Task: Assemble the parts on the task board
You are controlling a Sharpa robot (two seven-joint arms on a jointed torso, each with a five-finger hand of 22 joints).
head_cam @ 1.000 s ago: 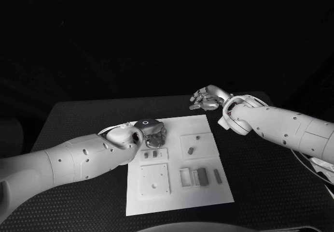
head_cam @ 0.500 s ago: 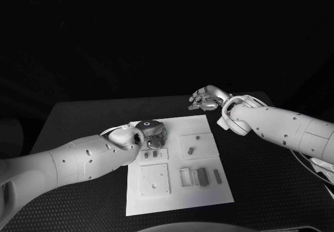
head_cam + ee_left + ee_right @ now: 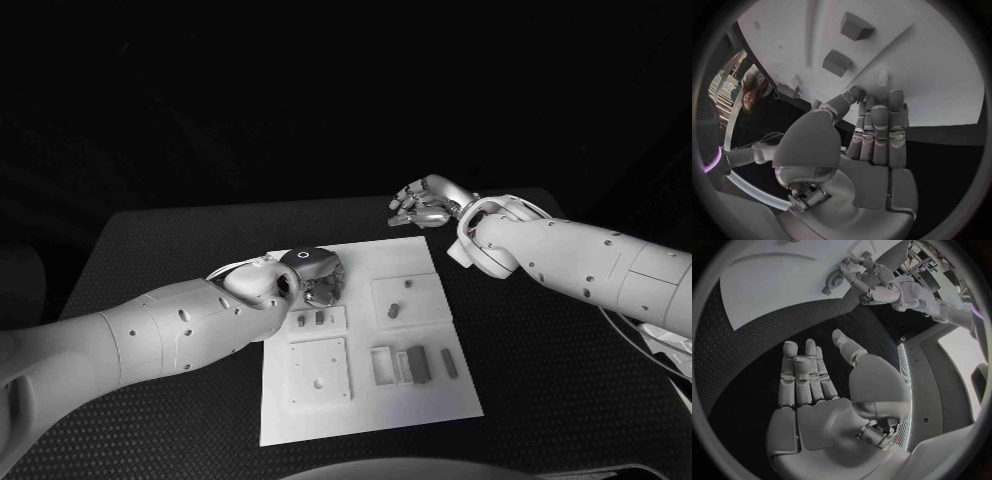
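We see the task board [image 3: 418,395], a flat, smooth white plate, lying in the middle of the worktop [image 3: 159,250], whose black surface has a fine dotted weave. On the board sit several raised square and oblong white frames, and small dark block-shaped parts [image 3: 420,365] stand in or beside them, mostly toward the near right. The left hand [image 3: 320,278], silver and smooth-shelled, hangs over the board's far left corner with its fingers [image 3: 879,127] curled inward, close together under the palm; it holds nothing. The right hand [image 3: 427,203] hovers beyond the board's far right corner over bare worktop, fingers loosely apart and empty. The left forearm covers the board's left edge.
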